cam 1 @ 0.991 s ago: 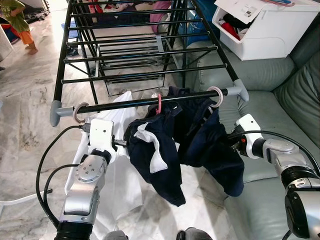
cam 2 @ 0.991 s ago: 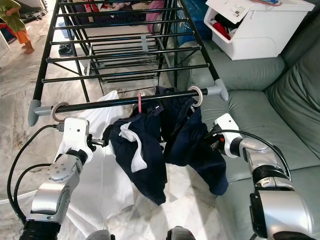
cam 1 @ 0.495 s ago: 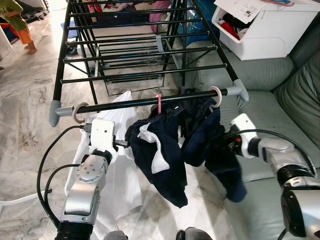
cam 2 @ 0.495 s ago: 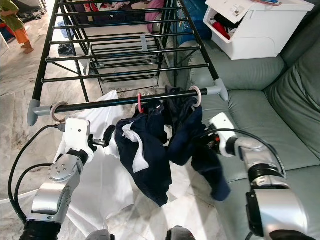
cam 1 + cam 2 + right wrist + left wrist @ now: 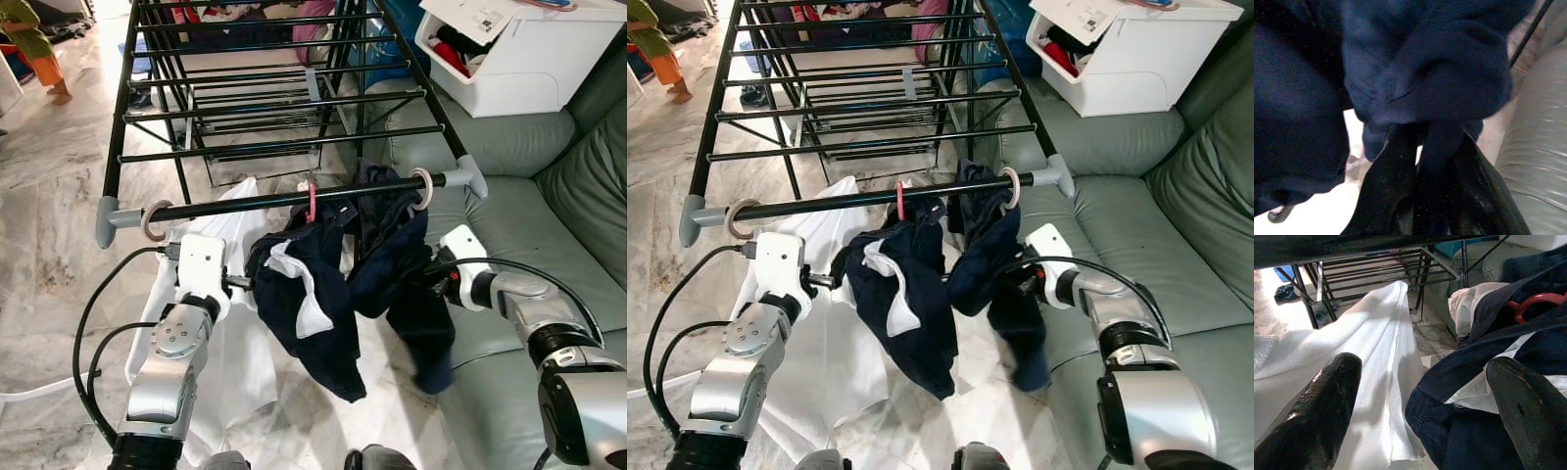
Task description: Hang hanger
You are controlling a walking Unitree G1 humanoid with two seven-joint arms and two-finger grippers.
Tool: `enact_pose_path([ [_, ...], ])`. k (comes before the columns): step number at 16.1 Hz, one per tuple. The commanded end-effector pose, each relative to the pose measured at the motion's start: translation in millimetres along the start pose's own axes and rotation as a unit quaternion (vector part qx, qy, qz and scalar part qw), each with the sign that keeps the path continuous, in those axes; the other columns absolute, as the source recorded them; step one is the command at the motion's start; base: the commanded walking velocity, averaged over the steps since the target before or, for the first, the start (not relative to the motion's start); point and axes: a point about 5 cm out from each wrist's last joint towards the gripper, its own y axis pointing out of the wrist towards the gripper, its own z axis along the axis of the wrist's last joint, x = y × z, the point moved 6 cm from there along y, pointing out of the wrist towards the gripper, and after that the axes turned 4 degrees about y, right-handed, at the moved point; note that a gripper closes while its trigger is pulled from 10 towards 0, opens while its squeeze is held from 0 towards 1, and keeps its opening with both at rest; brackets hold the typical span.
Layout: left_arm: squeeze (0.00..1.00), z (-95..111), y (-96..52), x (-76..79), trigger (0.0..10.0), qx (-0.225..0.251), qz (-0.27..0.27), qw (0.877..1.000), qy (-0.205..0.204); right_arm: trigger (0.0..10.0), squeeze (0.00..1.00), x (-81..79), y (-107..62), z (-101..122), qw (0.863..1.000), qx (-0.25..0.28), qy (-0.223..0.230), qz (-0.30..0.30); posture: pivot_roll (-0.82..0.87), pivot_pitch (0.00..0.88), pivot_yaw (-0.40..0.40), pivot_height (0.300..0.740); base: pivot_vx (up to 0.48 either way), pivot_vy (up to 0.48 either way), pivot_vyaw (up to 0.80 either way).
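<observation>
Sunlit marble floor, grey-green leather sofa, white storage box on it.

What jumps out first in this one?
A dark navy garment hangs bunched from a pink hanger hooked on the drying rack's front bar. The right gripper pinches its cloth beside the grey-green sofa, and the left gripper is open beside a white sheet.
</observation>
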Motion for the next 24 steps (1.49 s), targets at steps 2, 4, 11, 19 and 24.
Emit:
enact_pose_path([
  [2, 0.0, 0, -1.6, 0.2, 10.0, -0.003, -0.002, 1.0, 0.003, 0.0, 0.0, 2.6, 1.9, 10, 1.0, 0.009, -0.014, -0.012, 0.04, 0.049, -0.008, 0.74, 0.0, 0.0, 0.0],
  [4, 0.0, -1, -2.4, 0.9, 10.0, -0.004, -0.004, 1.0, 0.003, 0.0, 0.0, 3.9, 2.4, 13, 0.999, 0.024, -0.01, -0.023, 0.03, 0.044, -0.006, 0.74, 0.0, 0.0, 0.0],
  [11, 0.0, 0, 1.5, 0.5, 10.0, 0.0, -0.004, 1.0, 0.0, 0.0, 0.0, 14.5, -1.0, 17, 0.983, 0.121, 0.031, -0.133, 0.02, 0.021, -0.006, 0.74, 0.0, 0.0, 0.0],
  [19, 0.0, 6, 9.5, 14.4, 10.0, 0.011, -0.027, 1.0, -0.001, 10.0, 0.0, -49.3, -35.9, 11, 0.939, 0.25, -0.014, -0.234, -0.02, 0.009, 0.003, 0.74, 0.0, 0.0, 0.0],
  [24, 0.0, 4, 10.2, 15.4, 10.0, 0.01, -0.028, 1.0, -0.002, 10.0, 0.0, -41.5, -60.1, -5, 0.929, 0.231, 0.029, -0.288, -0.03, 0.002, -0.003, 0.74, -0.055, 0.0, 0.0],
])
